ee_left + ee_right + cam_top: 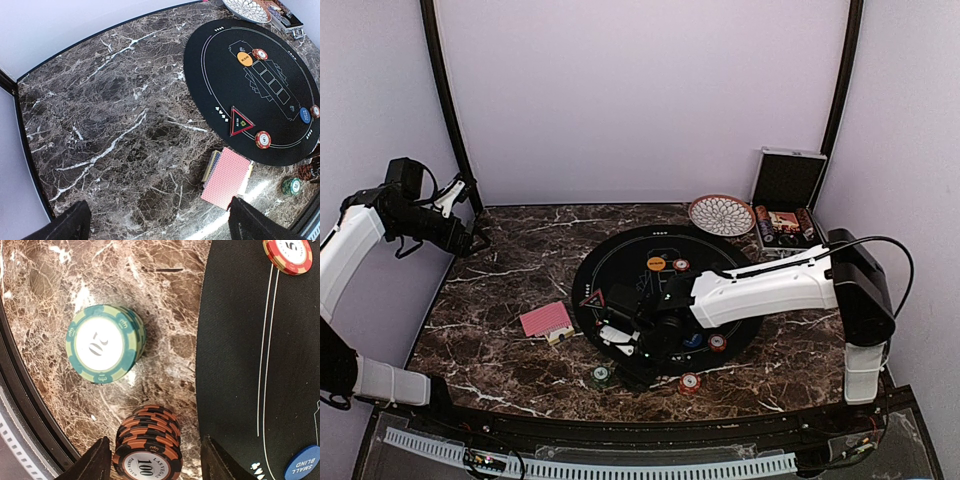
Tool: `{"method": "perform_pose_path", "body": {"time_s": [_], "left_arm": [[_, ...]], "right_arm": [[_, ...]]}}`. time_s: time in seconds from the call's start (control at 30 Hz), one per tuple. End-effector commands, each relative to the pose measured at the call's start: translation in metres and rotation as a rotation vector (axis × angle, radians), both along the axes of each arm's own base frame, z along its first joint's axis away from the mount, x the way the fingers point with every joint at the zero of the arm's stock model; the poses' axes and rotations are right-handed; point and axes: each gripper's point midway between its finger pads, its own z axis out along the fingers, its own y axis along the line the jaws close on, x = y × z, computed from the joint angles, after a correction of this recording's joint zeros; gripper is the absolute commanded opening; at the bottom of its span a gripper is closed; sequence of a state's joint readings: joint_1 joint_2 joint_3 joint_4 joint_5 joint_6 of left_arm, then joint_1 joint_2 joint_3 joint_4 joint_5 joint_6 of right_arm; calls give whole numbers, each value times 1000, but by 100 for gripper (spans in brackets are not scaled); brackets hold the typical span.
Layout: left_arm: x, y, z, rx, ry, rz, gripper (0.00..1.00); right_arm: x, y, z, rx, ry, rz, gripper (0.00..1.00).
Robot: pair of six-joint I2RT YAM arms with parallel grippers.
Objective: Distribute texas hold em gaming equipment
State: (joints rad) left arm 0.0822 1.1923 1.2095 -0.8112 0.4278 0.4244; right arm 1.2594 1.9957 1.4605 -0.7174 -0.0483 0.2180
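Right gripper point(155, 444) spread, straddling orange-black 100 chip stack point(148, 460) on marble table point(45, 285); gap at one finger. Green 20 chip stack point(102, 344) near. Left gripper point(159, 222) released, empty, aloft.

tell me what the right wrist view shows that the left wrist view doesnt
Only the right wrist: readable chip values, a brown stack marked 100 between the open right fingers and 20 on the green chip stack. Only the left wrist: the pink-backed card deck, the orange button, the red triangle marker and the patterned bowl. Both: the green chip stack, the blue button, the black mat and the marble table.
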Motion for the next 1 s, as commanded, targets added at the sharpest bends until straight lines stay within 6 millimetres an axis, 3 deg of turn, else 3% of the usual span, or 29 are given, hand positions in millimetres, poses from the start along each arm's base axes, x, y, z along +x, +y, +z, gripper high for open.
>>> {"method": "perform_pose_path", "body": {"time_s": [0.0, 0.2, 0.33, 0.5, 0.73, 0.87, 0.97], "left_arm": [[-7, -1, 13, 13, -32, -11, 99], [-8, -1, 13, 17, -34, -11, 99], [-8, -1, 13, 15, -34, -14, 99], [-9, -1, 13, 19, -31, -13, 99], [-10, -1, 13, 17, -32, -15, 99], [-10, -1, 13, 16, -28, -16, 99], [-11, -1, 14, 17, -30, -14, 99]], "right_arm": [[-5, 10, 0, 12, -8, 25, 61], [-5, 11, 0, 14, -8, 25, 56], [-3, 12, 4, 21, -19, 20, 45], [0, 12, 17, 32, -36, 16, 36], [3, 13, 46, 59, -66, 12, 35], [15, 13, 61, 65, -117, -3, 35], [38, 7, 71, 58, -164, -54, 34]]}}
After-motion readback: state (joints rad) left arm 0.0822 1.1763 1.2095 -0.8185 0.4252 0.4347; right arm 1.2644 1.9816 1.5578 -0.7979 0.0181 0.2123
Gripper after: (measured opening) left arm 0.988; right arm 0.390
